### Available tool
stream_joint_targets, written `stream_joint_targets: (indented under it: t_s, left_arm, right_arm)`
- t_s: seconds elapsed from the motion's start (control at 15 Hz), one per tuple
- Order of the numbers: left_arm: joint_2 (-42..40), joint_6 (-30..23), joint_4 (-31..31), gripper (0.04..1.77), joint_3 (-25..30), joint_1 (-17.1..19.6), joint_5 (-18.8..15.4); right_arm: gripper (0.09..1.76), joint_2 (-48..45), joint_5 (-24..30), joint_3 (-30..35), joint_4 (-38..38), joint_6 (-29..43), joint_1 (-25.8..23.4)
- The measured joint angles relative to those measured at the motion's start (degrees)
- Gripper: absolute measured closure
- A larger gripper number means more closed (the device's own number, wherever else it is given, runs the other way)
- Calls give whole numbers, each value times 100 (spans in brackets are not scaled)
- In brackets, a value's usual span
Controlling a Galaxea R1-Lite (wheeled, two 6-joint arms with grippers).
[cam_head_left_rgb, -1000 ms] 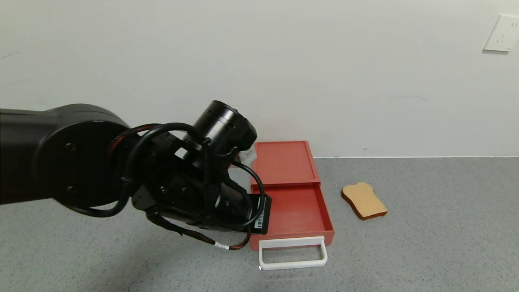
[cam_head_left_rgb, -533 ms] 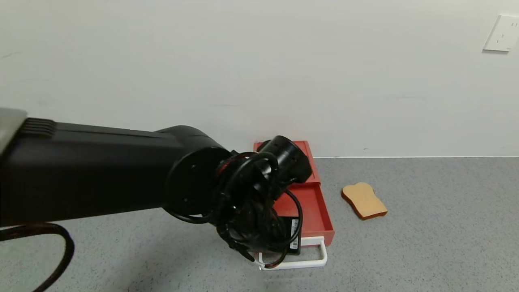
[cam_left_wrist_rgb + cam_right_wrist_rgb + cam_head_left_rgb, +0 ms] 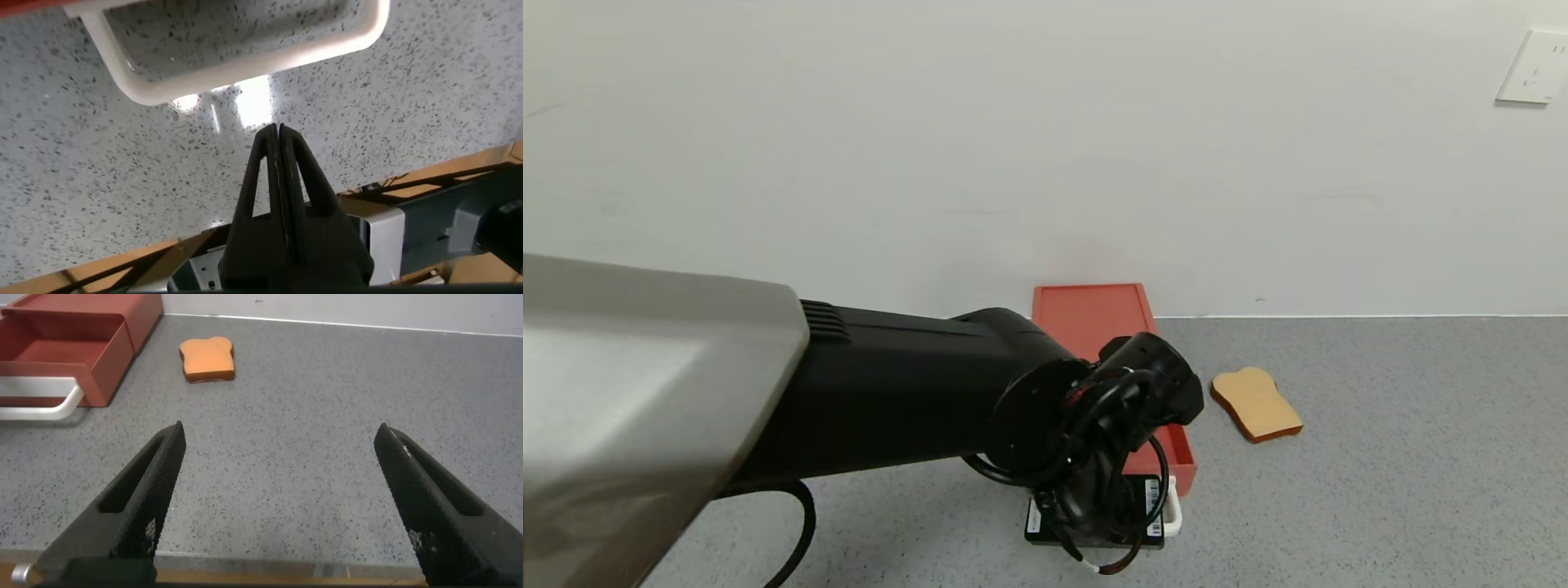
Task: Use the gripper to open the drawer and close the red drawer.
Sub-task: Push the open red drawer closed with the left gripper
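Left pincer (image 3: 278, 135) pinched closed, empty, above speckled grey counter (image 3: 425, 106) beside drawer's (image 3: 1094, 327) smooth white loop handle (image 3: 245, 57).

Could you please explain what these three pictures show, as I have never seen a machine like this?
This is a robot with two arms, each ending in a two-fingered claw. The big picture is taken from its head, looking down at a grey table. The other two come from cameras on its wrists.

On the table lie a red drawer, pulled open, with a white handle, and a slice of toast apart from it, to its right.

The bulky black arm in the head view is the left one. Its wrist view shows the left gripper, fingers shut and holding nothing, just short of the handle. The right gripper is open, empty and waits off to the side, low over the table.
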Motion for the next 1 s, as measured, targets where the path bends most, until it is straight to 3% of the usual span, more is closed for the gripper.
stream_joint_targets:
  t_s: [0.47,1.0]
  left_arm:
    - [300,-280,105,170,66,-252,20]
    - [623,-507,55,170,11,-324,394]
  right_arm:
    - [15,0,0,0,-2,2,0]
    - [15,0,5,0,0,-4,0]
